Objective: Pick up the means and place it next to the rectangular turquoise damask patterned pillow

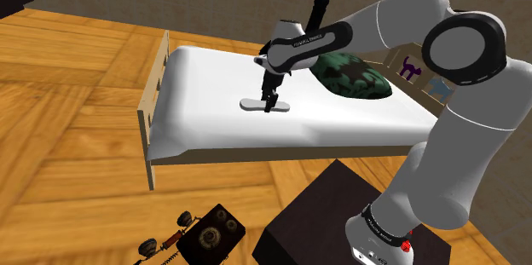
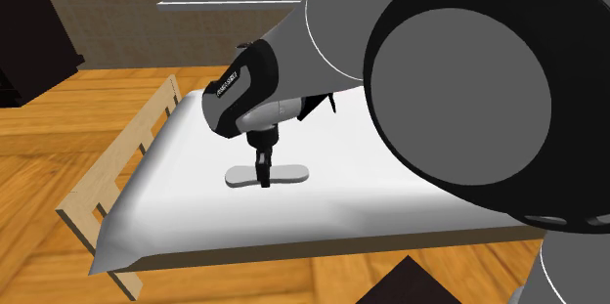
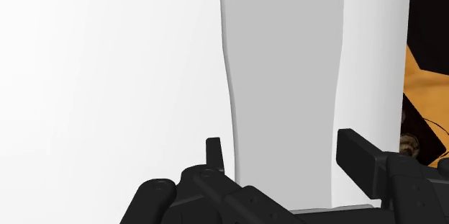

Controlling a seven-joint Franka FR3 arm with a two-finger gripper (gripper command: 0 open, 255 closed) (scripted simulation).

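Down on the white bed, the all-black two-finger hand stands nearly upright over a flat pale grey oblong piece with rounded ends. The piece lies flat near the middle of the mattress. In the wrist view the hand is open, with one finger on each side of the piece. A thin strip of white sheet shows between one finger and the piece's edge, and the other finger sits right at the opposite edge. The second exterior view shows the hand set on the piece about midway along its length.

A plump dark green and black patterned pillow rests at the head of the bed, well apart from the piece, toward the shoulder view's right. The pale wooden footboard closes off the bed's other end. On the wooden floor beside the dark box stand lies an old brown telephone.
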